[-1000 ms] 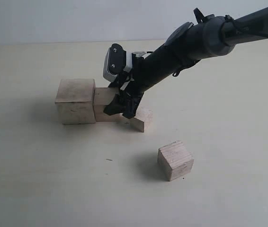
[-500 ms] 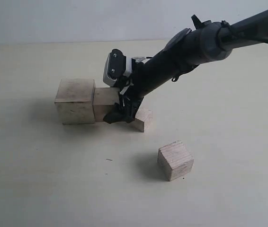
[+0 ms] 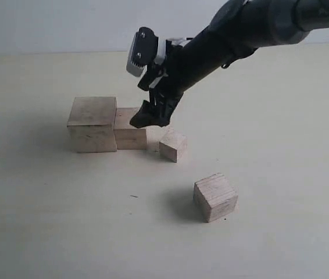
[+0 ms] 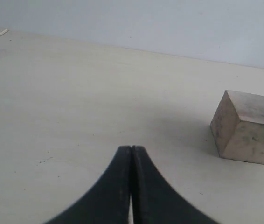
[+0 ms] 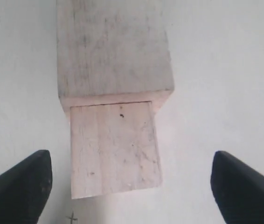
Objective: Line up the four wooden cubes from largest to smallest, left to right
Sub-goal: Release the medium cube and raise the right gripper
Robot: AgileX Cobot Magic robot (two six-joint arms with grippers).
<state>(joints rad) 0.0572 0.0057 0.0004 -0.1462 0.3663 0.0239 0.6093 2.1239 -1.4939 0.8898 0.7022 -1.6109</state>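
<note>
Exterior view: right end effector, jaws apart, hovers above the second cube touching the largest cube; left end effector pressed together.

This looked like a robotics lab bench: a plain cream tabletop ran back to a blank pale-blue wall at the far side, and a black robot arm reached in from the right above four unpainted wooden cubes.

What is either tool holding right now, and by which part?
Nothing. The right tool hangs open over the second-largest cube, clear of it; the left tool is shut on nothing.
</note>
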